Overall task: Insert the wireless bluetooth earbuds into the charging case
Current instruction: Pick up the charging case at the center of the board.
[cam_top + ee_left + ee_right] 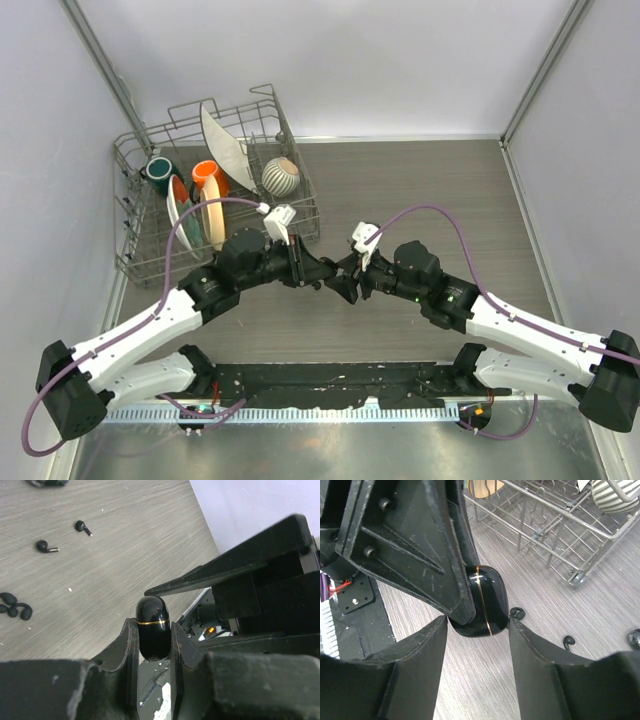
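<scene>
Charging case (152, 627): glossy black, thin gold band. Earbuds (83, 527): black. Table (115, 555): grey wood-grain. Orange cup (208, 176), teal cup (158, 170). Bowl (281, 176): grey-white stripes. Cables (430, 208): purple. Rack (128, 200): grey wire.

charging case (151, 611) base hidden inside left hand (153, 630), dark object (47, 482) cut by top edge

On my wood-grain table (430, 180), far left: wire dish rack (135, 262) holding orange cup (208, 176), teal cup (158, 170), white plate (225, 145), striped bowl (281, 176).
</scene>
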### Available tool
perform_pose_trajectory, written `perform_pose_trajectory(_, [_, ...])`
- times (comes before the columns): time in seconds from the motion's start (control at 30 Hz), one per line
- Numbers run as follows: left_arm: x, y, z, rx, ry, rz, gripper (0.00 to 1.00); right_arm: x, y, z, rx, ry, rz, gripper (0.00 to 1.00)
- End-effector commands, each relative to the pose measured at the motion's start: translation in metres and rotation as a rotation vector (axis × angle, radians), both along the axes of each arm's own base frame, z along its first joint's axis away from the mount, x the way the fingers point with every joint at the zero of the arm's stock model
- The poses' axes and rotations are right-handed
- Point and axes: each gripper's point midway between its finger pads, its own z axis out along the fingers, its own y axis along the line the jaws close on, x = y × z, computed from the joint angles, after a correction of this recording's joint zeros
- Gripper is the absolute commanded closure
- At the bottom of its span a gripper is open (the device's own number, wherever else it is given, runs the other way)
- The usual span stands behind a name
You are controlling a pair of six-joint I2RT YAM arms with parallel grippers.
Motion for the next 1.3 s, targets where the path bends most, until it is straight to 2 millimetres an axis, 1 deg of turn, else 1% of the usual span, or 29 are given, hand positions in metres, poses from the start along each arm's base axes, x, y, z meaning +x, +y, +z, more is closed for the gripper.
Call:
perform_pose_trajectory(0.0, [0.005,0.016,0.016,-0.002,-0.153,0.046,1.0,0.002,0.004,0.042,0.146,0.028,-0.052,0.41])
perform_pose_trajectory(0.1, [0.01,0.037,0.022,0.008,-0.248,0.126,1.0,0.005,-0.006,0.046,0.181,0.071,-0.124,0.34])
perform_pose_trajectory(0.13, [0.011,0.044,0.017,0.019,-0.263,0.148,1.0,0.008,-0.01,0.045,0.186,0.086,-0.161,0.31])
perform_pose_trajectory(0.2, [0.013,0.059,0.031,-0.002,-0.349,0.205,1.0,0.012,-0.017,0.051,0.233,0.132,-0.235,0.24])
perform_pose_trajectory(0.23, [0.012,0.064,0.025,0.009,-0.363,0.215,1.0,0.016,-0.023,0.051,0.238,0.146,-0.282,0.23])
perform_pose_trajectory(0.27, [0.012,0.073,0.035,-0.018,-0.406,0.246,1.0,0.019,-0.026,0.053,0.253,0.159,-0.31,0.23])
perform_pose_trajectory(0.33, [0.011,0.08,0.036,-0.019,-0.462,0.262,1.0,0.023,-0.028,0.059,0.32,0.232,-0.373,0.23])
perform_pose_trajectory(0.37, [0.012,0.084,0.037,-0.019,-0.482,0.276,1.0,0.028,-0.033,0.055,0.331,0.271,-0.435,0.23])
perform_pose_trajectory(0.4, [0.01,0.087,0.047,-0.042,-0.526,0.28,1.0,0.031,-0.031,0.058,0.351,0.31,-0.452,0.25])
perform_pose_trajectory(0.43, [0.007,0.085,0.043,-0.042,-0.552,0.253,1.0,0.03,-0.027,0.058,0.388,0.388,-0.464,0.27])
perform_pose_trajectory(0.47, [0.006,0.085,0.045,-0.055,-0.584,0.25,1.0,0.028,-0.021,0.058,0.404,0.439,-0.451,0.27])
perform_pose_trajectory(0.5, [0.005,0.088,0.058,-0.101,-0.623,0.269,1.0,0.026,-0.015,0.066,0.435,0.479,-0.432,0.28])
perform_pose_trajectory(0.57, [0.006,0.091,0.055,-0.111,-0.649,0.286,1.0,0.023,0.0,0.066,0.487,0.618,-0.425,0.27])
perform_pose_trajectory(0.6, [0.005,0.092,0.067,-0.152,-0.705,0.296,1.0,0.02,0.007,0.073,0.52,0.68,-0.406,0.27])
perform_pose_trajectory(0.63, [0.002,0.091,0.059,-0.155,-0.746,0.275,1.0,0.019,0.014,0.074,0.565,0.765,-0.407,0.27])
perform_pose_trajectory(0.67, [0.003,0.093,0.062,-0.176,-0.761,0.292,1.0,0.017,0.018,0.079,0.595,0.801,-0.39,0.27])
perform_pose_trajectory(0.7, [0.003,0.096,0.067,-0.191,-0.778,0.308,1.0,0.011,0.023,0.077,0.611,0.857,-0.359,0.26])
perform_pose_trajectory(0.73, [0.004,0.097,0.064,-0.181,-0.793,0.312,1.0,0.01,0.026,0.092,0.689,0.876,-0.325,0.25])
perform_pose_trajectory(0.77, [0.003,0.096,0.063,-0.173,-0.809,0.301,1.0,0.009,0.027,0.096,0.753,0.955,-0.321,0.24])
perform_pose_trajectory(0.8, [0.001,0.095,0.069,-0.184,-0.848,0.29,1.0,0.008,0.026,0.089,0.776,0.991,-0.329,0.21])
perform_pose_trajectory(0.83, [-0.002,0.092,0.063,-0.181,-0.875,0.264,1.0,0.009,0.026,0.095,0.829,1.022,-0.319,0.2])
perform_pose_trajectory(0.87, [-0.006,0.091,0.064,-0.179,-0.93,0.243,1.0,0.008,0.026,0.097,0.875,1.088,-0.321,0.2])
perform_pose_trajectory(0.9, [-0.009,0.095,0.077,-0.23,-0.987,0.266,1.0,0.007,0.026,0.089,0.888,1.132,-0.332,0.2])
perform_pose_trajectory(0.93, [-0.009,0.096,0.07,-0.23,-0.999,0.269,1.0,0.006,0.029,0.091,0.909,1.16,-0.311,0.2])
perform_pose_trajectory(0.97, [-0.009,0.1,0.076,-0.254,-1.018,0.295,1.0,0.006,0.032,0.087,0.909,1.191,-0.31,0.21])
perform_pose_trajectory(1.07, [-0.007,0.097,0.073,-0.242,-1.019,0.288,1.0,0.003,0.041,0.084,0.916,1.295,-0.285,0.23])
perform_pose_trajectory(1.1, [-0.008,0.095,0.073,-0.242,-1.019,0.276,1.0,0.004,0.045,0.078,0.911,1.327,-0.293,0.23])
perform_pose_trajectory(1.13, [-0.007,0.095,0.073,-0.243,-1.017,0.276,1.0,0.004,0.047,0.082,0.926,1.332,-0.268,0.23])
perform_pose_trajectory(1.27, [-0.01,0.089,0.073,-0.256,-1.025,0.245,1.0,0.002,0.057,0.081,0.907,1.383,-0.235,0.23])
